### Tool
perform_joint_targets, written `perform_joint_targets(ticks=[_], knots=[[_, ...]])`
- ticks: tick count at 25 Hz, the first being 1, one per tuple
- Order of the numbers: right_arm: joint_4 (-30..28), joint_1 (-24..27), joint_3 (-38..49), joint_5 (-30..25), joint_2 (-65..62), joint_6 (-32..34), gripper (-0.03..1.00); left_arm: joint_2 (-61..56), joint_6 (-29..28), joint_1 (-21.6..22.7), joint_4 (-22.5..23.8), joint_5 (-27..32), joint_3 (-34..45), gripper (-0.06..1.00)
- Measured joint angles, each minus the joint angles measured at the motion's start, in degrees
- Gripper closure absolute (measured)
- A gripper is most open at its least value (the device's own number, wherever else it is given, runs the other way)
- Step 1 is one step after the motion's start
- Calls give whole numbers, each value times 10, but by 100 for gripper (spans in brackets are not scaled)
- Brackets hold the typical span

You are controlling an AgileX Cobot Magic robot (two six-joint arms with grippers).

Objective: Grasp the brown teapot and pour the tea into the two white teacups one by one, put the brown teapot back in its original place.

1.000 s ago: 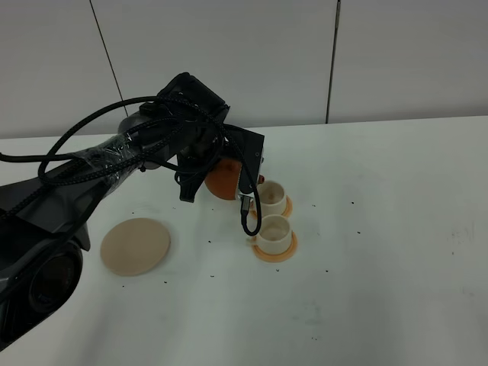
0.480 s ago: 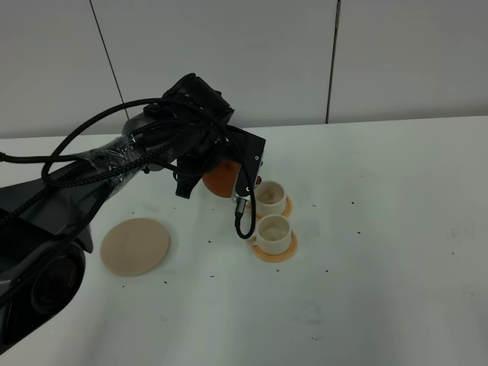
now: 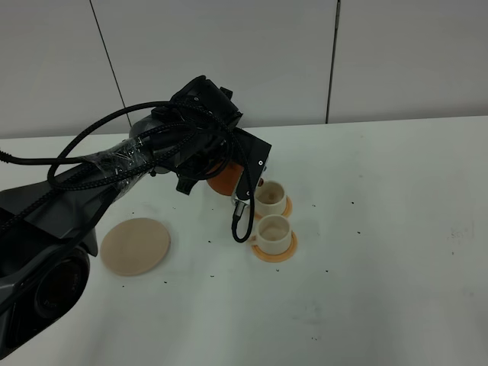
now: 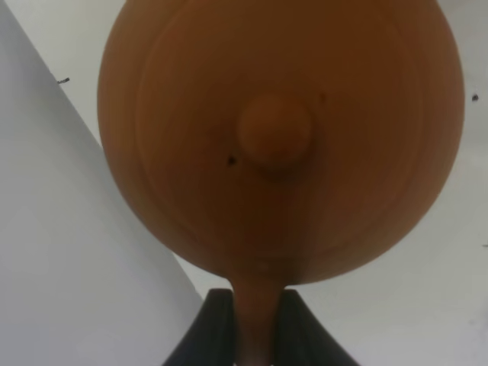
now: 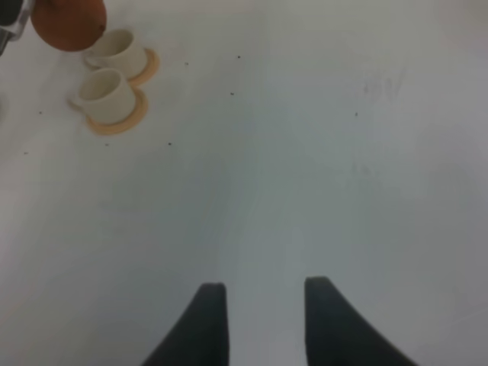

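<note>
Gripping the loop handle of the brown teapot (image 4: 280, 137), the left gripper (image 4: 257, 335) is holding it up off the white table (image 3: 381, 244), its two dark fingers pinched tight on the thin handle. In the high view the left arm is reaching in from the left edge. Only part of the reddish-brown pot is peeking out below the arm's black wrist, just beside the far teacup (image 3: 270, 197). The left wrist camera is looking straight at the lid, with its round knob (image 4: 274, 128) in the middle. Whether the spout is over the cup cannot be told. The near teacup (image 3: 274, 227) is sitting in front of the far one, almost touching it, and each cream-white cup is resting on its own orange coaster (image 3: 276, 252). The round beige plate (image 3: 136, 245) is lying flat on the table, well apart to the left of the cups. The right gripper (image 5: 264, 288) is hanging over the tabletop well away from the cups, its fingers spread apart, with only tabletop showing between them.
</note>
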State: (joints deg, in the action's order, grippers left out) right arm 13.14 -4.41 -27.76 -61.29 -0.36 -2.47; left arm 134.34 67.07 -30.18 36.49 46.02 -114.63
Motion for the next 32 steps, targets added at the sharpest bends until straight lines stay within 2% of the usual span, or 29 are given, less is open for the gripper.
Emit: perform_joint_targets(ticks=[14,32], knots=[[0,0,0,0,0,0,73,0,39,-4,27,-2,0,77],[0,0,0,0,0,0,73,0,74,-10,34,-20,0,77]])
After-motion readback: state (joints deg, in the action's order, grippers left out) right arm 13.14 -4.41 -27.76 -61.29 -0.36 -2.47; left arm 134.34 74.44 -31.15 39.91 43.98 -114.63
